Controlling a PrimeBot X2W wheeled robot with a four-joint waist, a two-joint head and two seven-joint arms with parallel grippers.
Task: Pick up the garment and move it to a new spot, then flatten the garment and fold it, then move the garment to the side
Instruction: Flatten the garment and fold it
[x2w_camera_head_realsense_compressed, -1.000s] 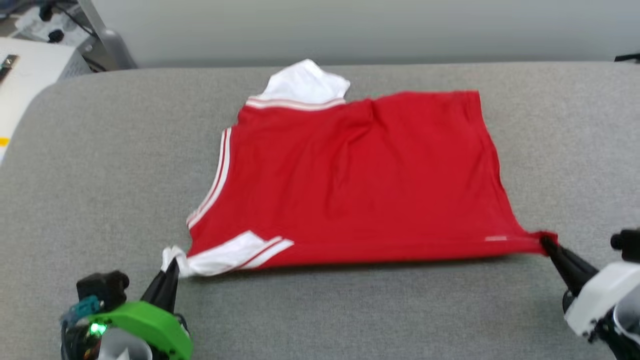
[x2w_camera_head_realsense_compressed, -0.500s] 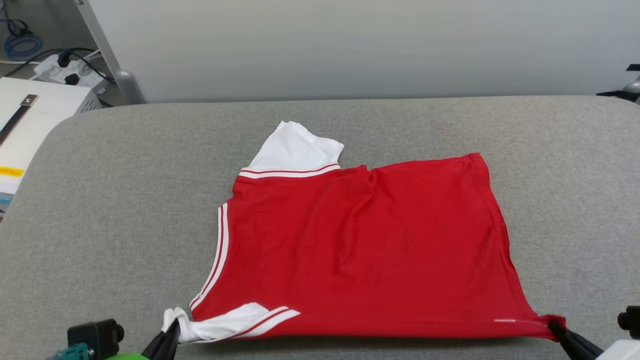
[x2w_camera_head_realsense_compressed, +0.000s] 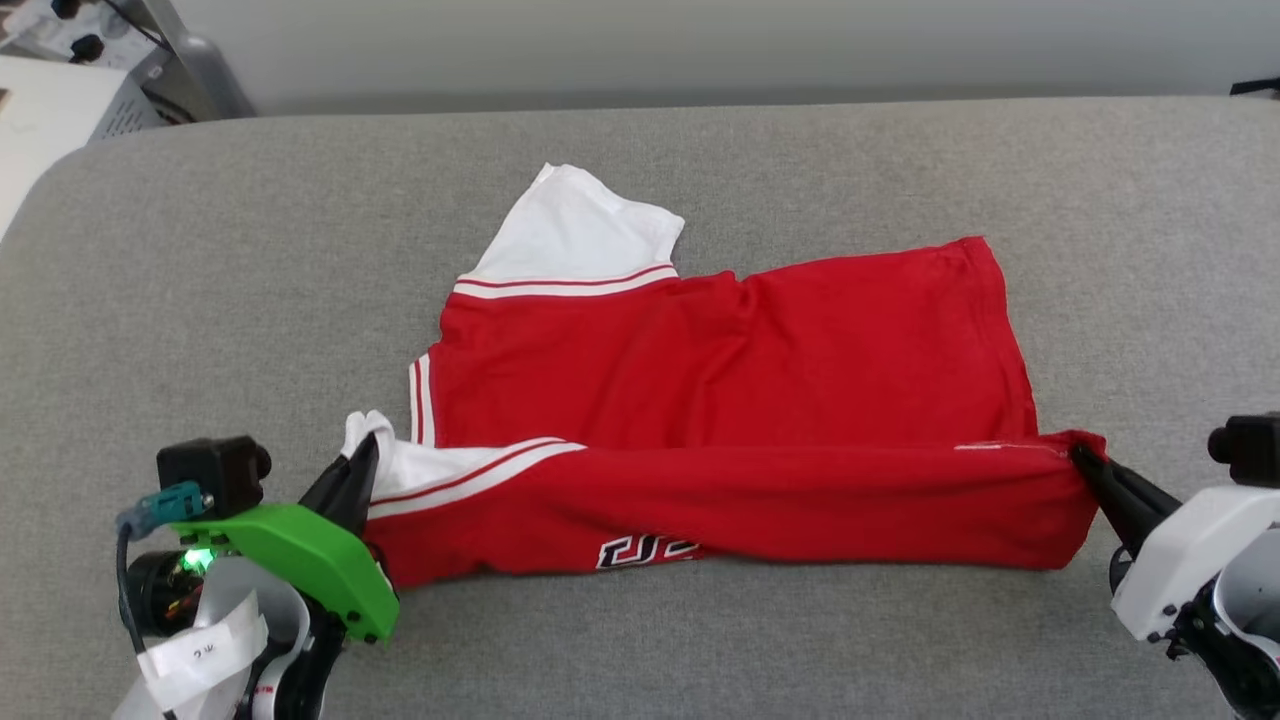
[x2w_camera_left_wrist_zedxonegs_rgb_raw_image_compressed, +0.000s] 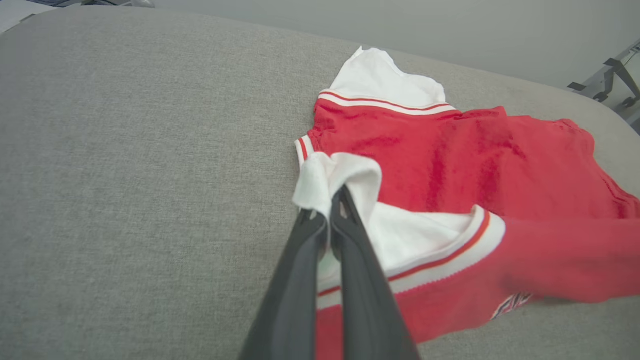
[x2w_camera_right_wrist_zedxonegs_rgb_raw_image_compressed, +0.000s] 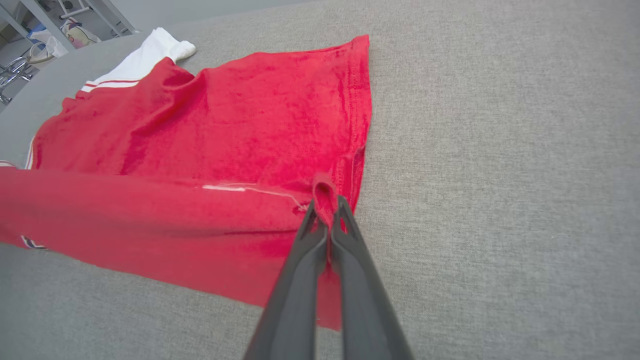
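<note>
Left claw (x2w_camera_head_realsense_compressed: 362, 455) clamps the white sleeve (x2w_camera_head_realsense_compressed: 425, 466), right claw (x2w_camera_head_realsense_compressed: 1085, 462) the hem corner (x2w_camera_head_realsense_compressed: 1068, 448); both have lifted the near edge of the red jersey (x2w_camera_head_realsense_compressed: 740, 350) off the grey bench (x2w_camera_head_realsense_compressed: 200, 250), exposing lettering (x2w_camera_head_realsense_compressed: 645, 550): fold under way

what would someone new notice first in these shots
The red jersey T-shirt with white striped sleeves lies spread across the middle of the grey fabric surface. Its near edge is raised between the left gripper, pinching a white sleeve, and the right gripper, pinching a red corner. Black-and-white lettering peeks out under that raised edge.
</note>
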